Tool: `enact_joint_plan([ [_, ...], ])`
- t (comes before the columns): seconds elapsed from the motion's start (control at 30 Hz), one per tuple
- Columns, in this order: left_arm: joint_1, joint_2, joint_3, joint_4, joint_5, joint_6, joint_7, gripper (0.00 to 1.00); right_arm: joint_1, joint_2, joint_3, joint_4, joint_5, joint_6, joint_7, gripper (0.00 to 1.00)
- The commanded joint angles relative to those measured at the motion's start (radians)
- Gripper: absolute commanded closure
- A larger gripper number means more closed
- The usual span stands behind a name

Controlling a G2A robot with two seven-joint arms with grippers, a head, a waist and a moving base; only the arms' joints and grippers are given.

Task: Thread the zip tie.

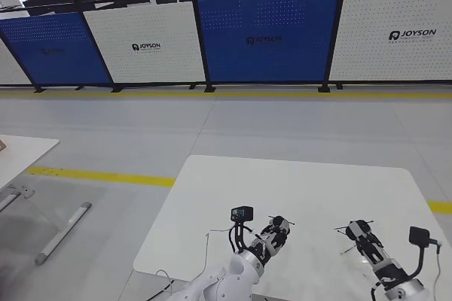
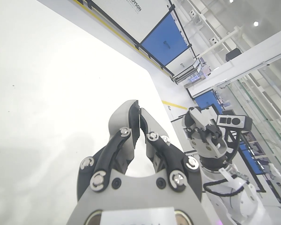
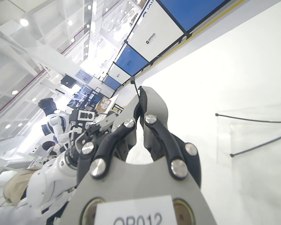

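The right gripper [image 3: 140, 92] is seen clamped on a black zip tie [image 3: 134, 84] above the near part of a white table [image 1: 286, 180]. The tie is pinched between the closed fingertips, and its square head is left standing just beyond them. How much of the strap is hidden between the pads cannot be told.

The left gripper [image 2: 138, 108] is held to the left of the right one, well apart from it and also over the near part of the table. Its pads are pressed together. Whether anything is pinched between them cannot be made out.

Two more black zip ties [image 3: 250, 118] are laid on the table near the right gripper. They are spread apart from each other, on or within a clear plastic piece [image 3: 223, 139] whose exact form cannot be told.

Beyond the far edge of the table, a grey floor is crossed by a yellow line [image 1: 98, 176]. The far side is closed off by a row of blue and white perforated panels [image 1: 267, 41]. The corner of a second white surface [image 1: 15, 154] is seen at far left.
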Motion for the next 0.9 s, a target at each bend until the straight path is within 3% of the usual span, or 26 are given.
enact_joint_plan([
  [0.0,0.000,0.000,0.000,0.000,0.000,0.000,0.000,1.00,-0.012,-0.003,0.000,0.006,0.006,-0.012,0.010,1.00],
  [0.17,0.000,0.000,0.000,0.000,0.000,0.000,0.000,1.00,0.029,-0.019,-0.068,-0.007,-0.030,0.024,0.031,1.00],
  [0.5,0.000,0.000,0.000,0.000,0.000,0.000,0.000,1.00,0.033,-0.021,-0.069,-0.003,-0.015,0.025,0.040,1.00],
  [0.7,0.000,0.000,0.000,0.000,0.000,0.000,0.000,1.00,0.071,-0.021,-0.022,0.022,-0.010,0.027,0.134,1.00],
  [0.87,0.000,0.000,0.000,0.000,0.000,0.000,0.000,1.00,0.136,-0.029,-0.065,0.022,-0.071,0.037,0.231,1.00],
])
